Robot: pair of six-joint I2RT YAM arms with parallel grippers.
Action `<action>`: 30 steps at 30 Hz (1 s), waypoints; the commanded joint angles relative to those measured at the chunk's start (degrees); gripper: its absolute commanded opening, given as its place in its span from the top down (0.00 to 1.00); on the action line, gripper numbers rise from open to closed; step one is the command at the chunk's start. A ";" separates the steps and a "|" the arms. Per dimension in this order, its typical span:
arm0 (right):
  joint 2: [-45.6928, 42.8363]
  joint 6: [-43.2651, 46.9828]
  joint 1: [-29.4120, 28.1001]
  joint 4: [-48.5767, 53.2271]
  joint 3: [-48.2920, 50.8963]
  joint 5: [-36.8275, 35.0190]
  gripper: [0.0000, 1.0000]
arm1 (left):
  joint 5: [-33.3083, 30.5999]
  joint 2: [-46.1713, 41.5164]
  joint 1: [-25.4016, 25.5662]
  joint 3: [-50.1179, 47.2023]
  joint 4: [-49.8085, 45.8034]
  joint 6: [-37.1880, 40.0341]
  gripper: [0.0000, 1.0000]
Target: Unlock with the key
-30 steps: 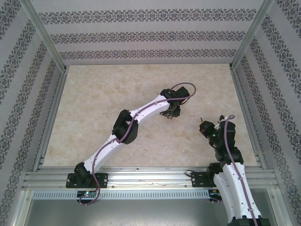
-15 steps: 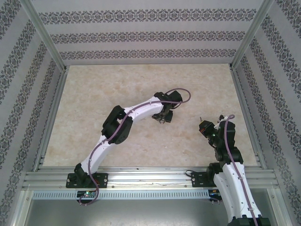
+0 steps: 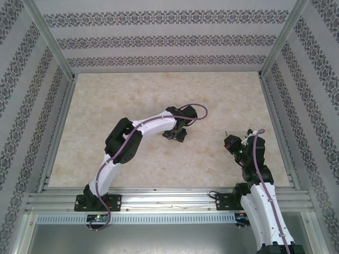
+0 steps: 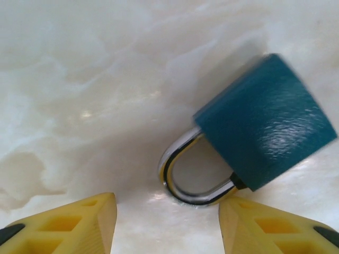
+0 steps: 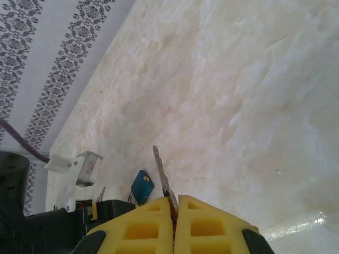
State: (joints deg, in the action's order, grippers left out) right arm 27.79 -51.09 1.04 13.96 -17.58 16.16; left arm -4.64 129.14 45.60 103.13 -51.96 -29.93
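A blue padlock [image 4: 265,124] with a silver shackle [image 4: 183,174] lies flat on the marble table. Its shackle points at my left gripper [image 4: 167,225], which is open, with nothing between the yellow fingers [image 4: 90,222]. The shackle's curve lies just ahead of the fingertips, close to the right one. In the top view the left gripper [image 3: 175,135] hangs low over the table's middle. My right gripper [image 5: 175,205] is shut on the silver key [image 5: 160,170], whose blade sticks out ahead. From there the padlock [image 5: 142,185] shows beyond the key, beside the left gripper's black body. The right gripper [image 3: 231,143] is held up at the right.
Patterned walls and aluminium frame posts [image 3: 50,42] enclose the marble table [image 3: 106,106] on three sides. A metal rail [image 3: 164,198] runs along the near edge by the arm bases. The left arm's purple cable [image 3: 193,108] loops above its wrist.
The left arm has folded back, carrying its gripper left and slightly nearer. The right arm and its key have not moved.
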 commanded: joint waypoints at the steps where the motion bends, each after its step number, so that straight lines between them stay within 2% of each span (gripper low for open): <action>1: -0.20 -0.86 0.54 -1.40 0.80 1.16 1.00 | -3.39 -1.61 -1.92 -1.43 -3.90 1.71 0.46; 6: 0.33 -0.79 0.54 -1.79 0.62 1.33 1.00 | -0.76 -1.44 -3.93 -1.97 -0.87 0.53 0.46; 9: 0.38 -0.64 0.54 -1.93 0.76 1.24 1.00 | -1.90 -0.73 -4.02 -0.80 0.63 0.33 0.46; 16: 1.38 -0.75 0.54 -2.74 0.56 1.60 1.00 | -3.22 2.05 -5.50 4.37 0.17 -1.23 0.46; 22: 1.87 -0.63 0.54 -3.17 0.49 1.43 1.00 | -1.17 0.59 -5.97 4.76 -0.81 -2.76 0.46; 24: 2.23 -0.68 0.54 -3.48 0.49 1.41 1.00 | -0.66 -1.26 -5.97 3.81 -1.65 -4.69 0.45; 27: 2.68 -0.85 0.54 -4.34 0.74 1.59 1.00 | 2.43 -5.47 -5.97 0.58 0.11 -10.34 0.35; 30: 3.16 -1.06 0.54 -5.22 0.93 1.98 1.00 | 6.60 -8.23 -5.97 -1.17 2.82 -17.95 0.31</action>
State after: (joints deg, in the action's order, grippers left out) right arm 30.74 -51.27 1.04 11.22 -17.37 17.08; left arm -2.09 126.04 39.66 102.94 -51.40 -39.03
